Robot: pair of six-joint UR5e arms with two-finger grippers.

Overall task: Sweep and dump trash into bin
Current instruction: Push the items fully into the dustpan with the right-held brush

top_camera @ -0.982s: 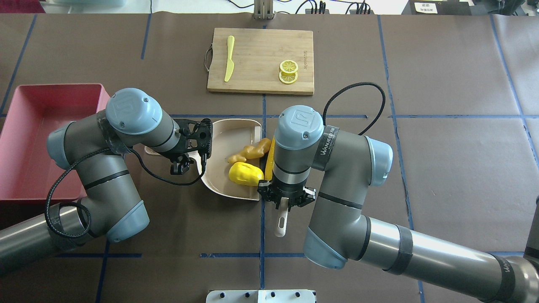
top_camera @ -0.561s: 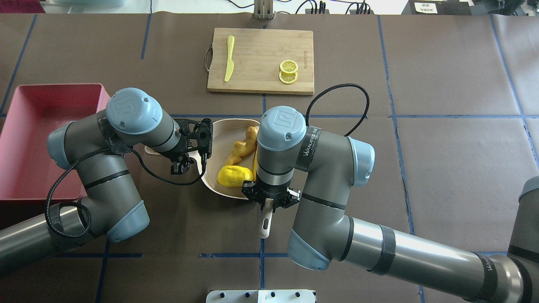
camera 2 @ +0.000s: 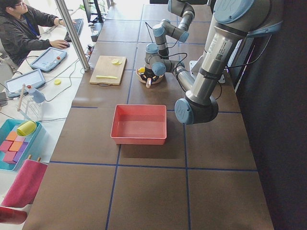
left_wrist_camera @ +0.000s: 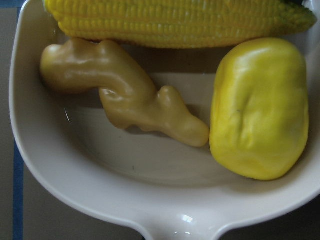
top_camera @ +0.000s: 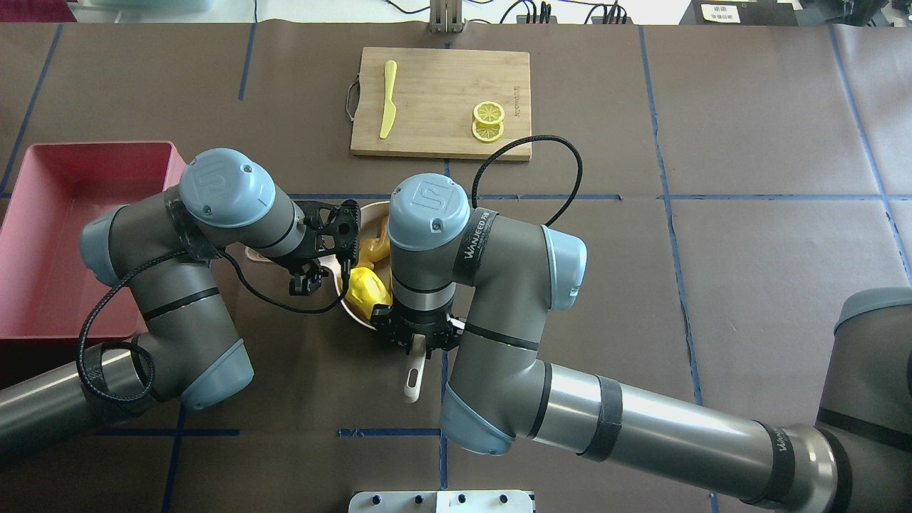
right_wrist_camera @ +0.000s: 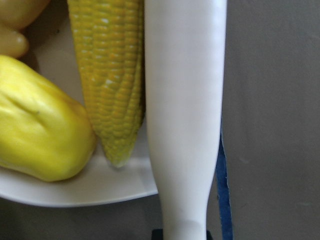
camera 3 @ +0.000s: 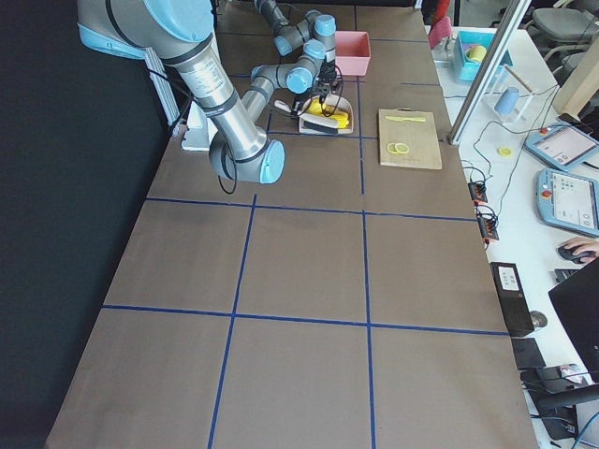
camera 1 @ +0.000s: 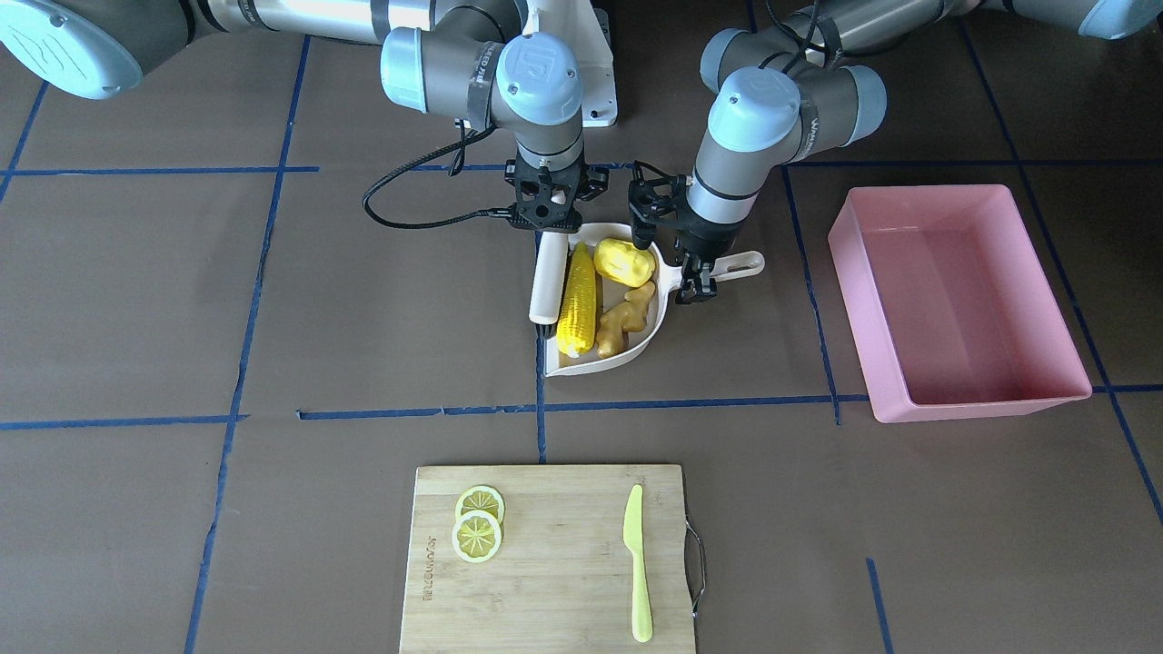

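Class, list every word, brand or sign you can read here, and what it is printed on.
"WANJEED": black strap on the right arm.
"UR" logo: blue joint caps of both arms.
Stamp on the cutting board: too small to read.
White label beyond the table: blurred.

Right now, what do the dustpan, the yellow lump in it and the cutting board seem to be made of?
Dustpan: probably plastic, smooth beige and semi-gloss; a small bright highlight sits near its handle. Yellow lump: likely moulded plastic or rubber, glossy, with shallow creases. Cutting board: wood, perhaps bamboo, matte, with lengthwise grain stripes.
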